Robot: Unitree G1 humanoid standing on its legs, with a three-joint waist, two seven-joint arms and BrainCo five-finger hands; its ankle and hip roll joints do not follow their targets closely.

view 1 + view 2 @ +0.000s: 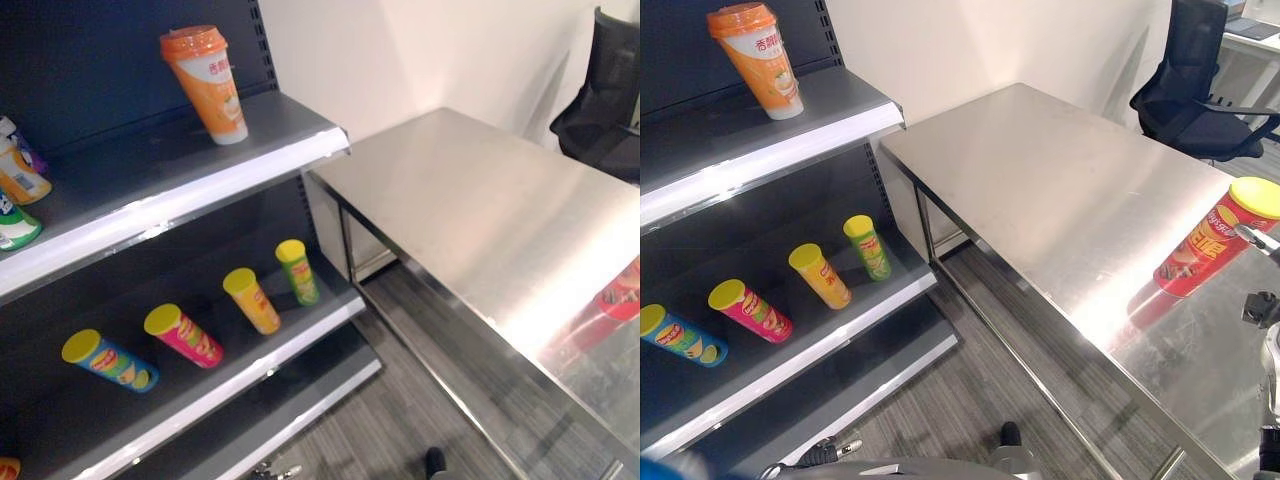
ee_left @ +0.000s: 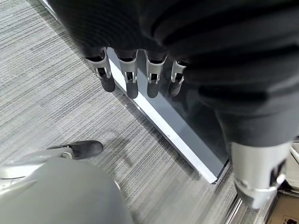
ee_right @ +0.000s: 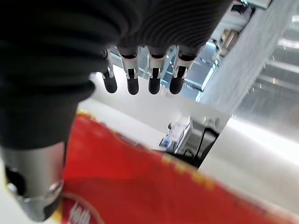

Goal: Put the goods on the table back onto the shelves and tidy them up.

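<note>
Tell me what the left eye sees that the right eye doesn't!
Left eye's extra: bottles at the top shelf's left end. Right eye's extra: the red can's yellow lid; the left eye catches just a bit of that can. Both share the orange cup, four small cans on the lower shelf, the steel table and a black chair.

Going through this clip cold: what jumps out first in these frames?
The red can with a yellow lid stands alone near the right edge of the steel table, with the right hand open just beside it. To the left, an orange cup tops the dark shelves, above four small yellow-lidded tubes.
</note>
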